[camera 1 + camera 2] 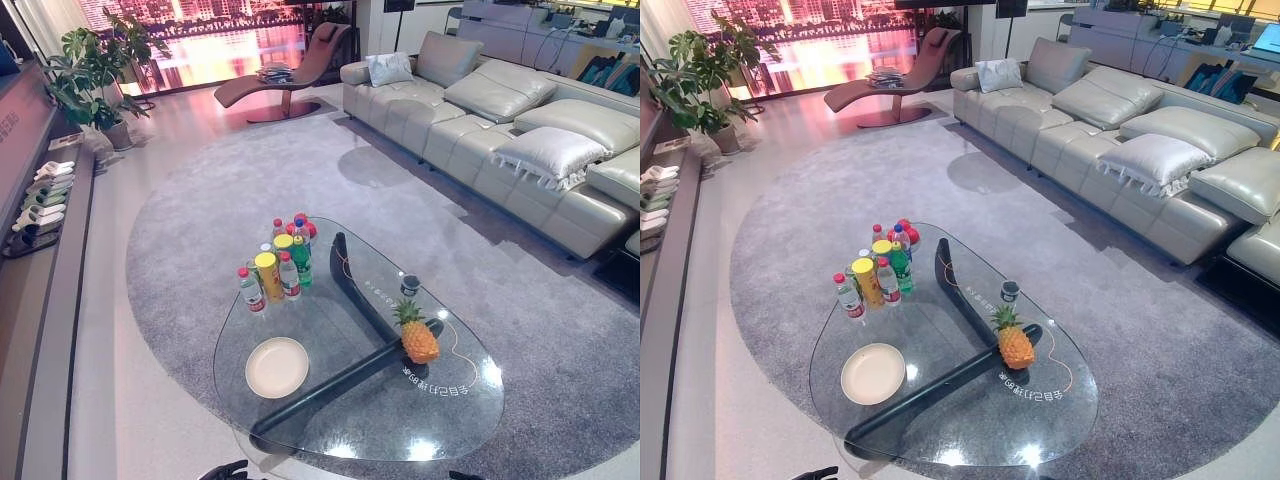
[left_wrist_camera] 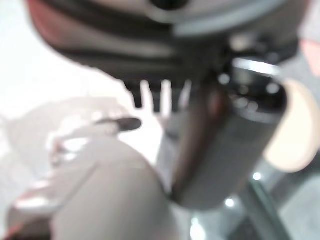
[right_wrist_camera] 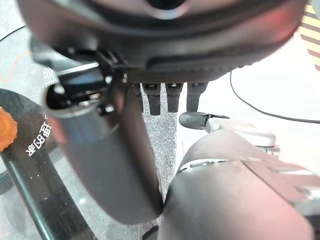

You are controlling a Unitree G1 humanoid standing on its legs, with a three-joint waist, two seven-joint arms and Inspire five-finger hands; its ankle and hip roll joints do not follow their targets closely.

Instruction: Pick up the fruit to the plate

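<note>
Yellow-orange pineapple [image 1: 417, 336] stands upright near right edge of glass bench [image 1: 330, 430], well apart from empty round cream plate [image 1: 277, 367] near left edge, not yet picked; left hand [image 2: 220, 145] and right hand [image 3: 107, 150] hang unladen, fingers relaxed, apart.

Orange pineapple [image 1: 418, 340] with a green crown on the clear glass table [image 1: 440, 420], whose base is dark, and beside it a plain cream plate [image 1: 277, 367]. Bottles [image 1: 278, 262] cluster in yellow, green and clear with red caps, over a round speckled grey rug [image 1: 220, 190]. Pale grey-beige sofa [image 1: 500, 110] with a silvery white cushion [image 1: 551, 153], and a green plant [image 1: 95, 70].
</note>
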